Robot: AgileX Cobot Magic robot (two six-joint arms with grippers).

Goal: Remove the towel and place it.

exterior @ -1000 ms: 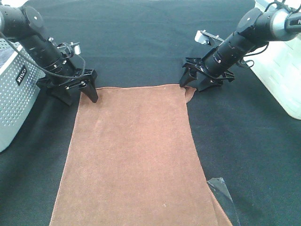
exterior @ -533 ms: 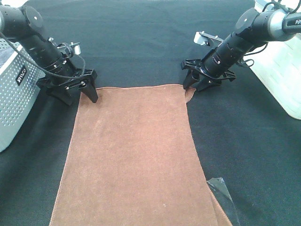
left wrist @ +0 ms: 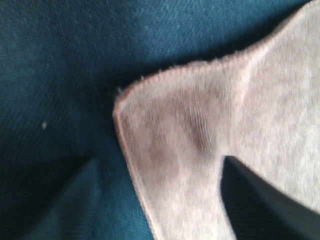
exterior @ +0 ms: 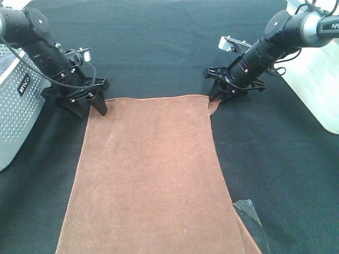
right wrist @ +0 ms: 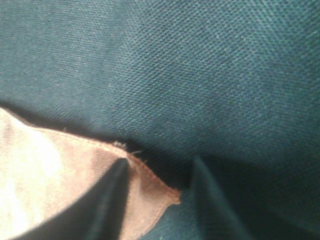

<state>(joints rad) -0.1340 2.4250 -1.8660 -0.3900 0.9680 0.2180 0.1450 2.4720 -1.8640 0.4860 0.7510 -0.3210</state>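
Observation:
The rust-brown towel [exterior: 151, 174] lies flat and spread out on the black table cloth [exterior: 159, 47], running off the near edge of the exterior view. My left gripper [exterior: 91, 107] is at its far left corner, fingers pointing down. In the left wrist view the left gripper [left wrist: 160, 162] is open, with the towel corner [left wrist: 190, 150] lying between the fingers. My right gripper [exterior: 222, 95] is at the far right corner. In the right wrist view the right gripper [right wrist: 160, 162] is open, with the small turned-up towel corner [right wrist: 150, 197] between the fingers.
A grey perforated basket [exterior: 13, 106] stands at the left edge beside the left arm. A white woven container [exterior: 318, 90] stands at the right edge. A piece of clear plastic [exterior: 249, 209] lies by the towel's near right side.
My right gripper has stayed at the far right corner. My left gripper has stayed in place. The towel has stayed in place.

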